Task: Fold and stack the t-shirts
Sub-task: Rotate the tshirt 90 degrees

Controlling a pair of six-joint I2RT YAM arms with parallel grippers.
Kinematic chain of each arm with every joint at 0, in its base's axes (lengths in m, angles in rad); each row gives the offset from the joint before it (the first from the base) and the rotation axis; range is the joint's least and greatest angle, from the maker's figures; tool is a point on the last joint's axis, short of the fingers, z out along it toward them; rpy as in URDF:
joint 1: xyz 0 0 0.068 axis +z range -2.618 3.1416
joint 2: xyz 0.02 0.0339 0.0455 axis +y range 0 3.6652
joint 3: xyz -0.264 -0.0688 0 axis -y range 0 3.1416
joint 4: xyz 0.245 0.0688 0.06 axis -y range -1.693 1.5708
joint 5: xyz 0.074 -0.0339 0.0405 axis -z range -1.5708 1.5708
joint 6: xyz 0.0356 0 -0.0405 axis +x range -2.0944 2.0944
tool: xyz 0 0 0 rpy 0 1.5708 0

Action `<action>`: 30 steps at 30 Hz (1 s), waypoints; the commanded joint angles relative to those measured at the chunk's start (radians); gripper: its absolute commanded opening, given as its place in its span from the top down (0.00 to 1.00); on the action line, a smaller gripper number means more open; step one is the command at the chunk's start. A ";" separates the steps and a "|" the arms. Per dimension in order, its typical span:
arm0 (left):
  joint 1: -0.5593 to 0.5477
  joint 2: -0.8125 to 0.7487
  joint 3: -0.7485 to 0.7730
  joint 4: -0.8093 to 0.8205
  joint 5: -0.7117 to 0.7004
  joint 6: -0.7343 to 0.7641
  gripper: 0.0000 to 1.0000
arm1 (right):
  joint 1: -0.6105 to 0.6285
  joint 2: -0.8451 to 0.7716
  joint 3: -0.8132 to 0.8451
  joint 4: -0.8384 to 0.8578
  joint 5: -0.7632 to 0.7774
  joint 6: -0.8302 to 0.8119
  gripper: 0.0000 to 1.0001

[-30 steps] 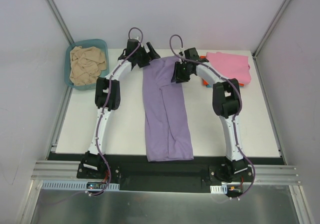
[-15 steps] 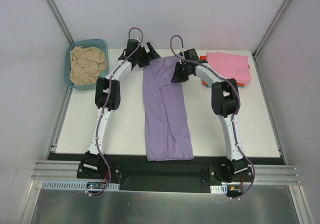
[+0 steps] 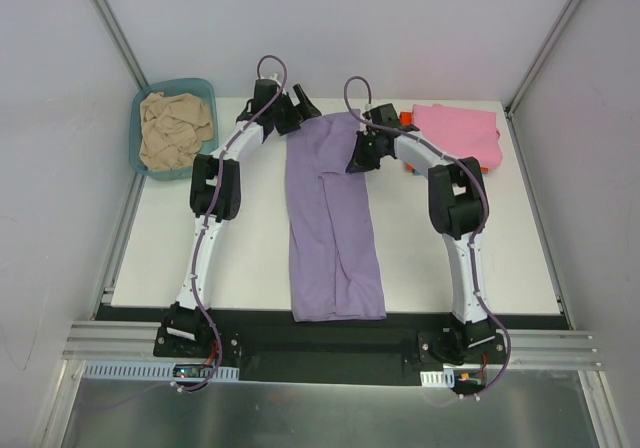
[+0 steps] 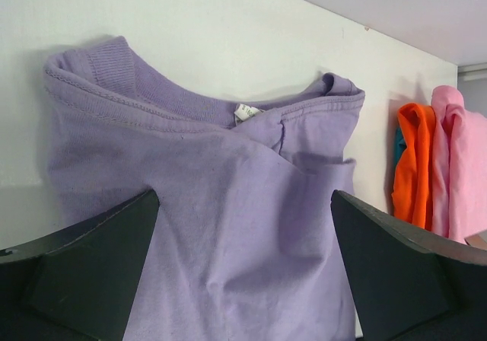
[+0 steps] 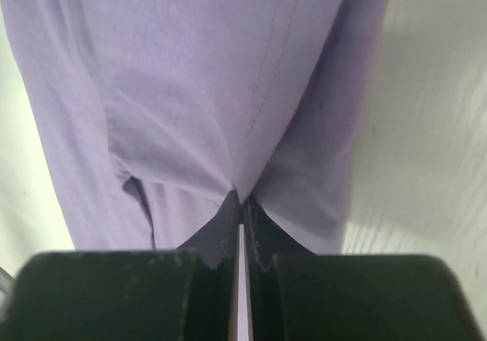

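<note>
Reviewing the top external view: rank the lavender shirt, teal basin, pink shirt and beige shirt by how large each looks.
1. lavender shirt, clearly the largest.
2. teal basin.
3. beige shirt and pink shirt look about alike, so they are not ranked against each other.

Your lavender shirt (image 3: 333, 223) lies flat, folded into a long narrow strip down the middle, collar at the far end. The pink shirt (image 3: 458, 133) sits folded at far right on top of an orange-red shirt (image 4: 411, 173) and a teal shirt (image 4: 398, 147). The beige shirt (image 3: 175, 131) is crumpled at far left.
</note>
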 commanded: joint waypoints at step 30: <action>0.018 -0.130 -0.074 -0.002 -0.025 0.106 0.01 | 0.004 -0.384 -0.157 -0.210 0.123 -0.037 0.03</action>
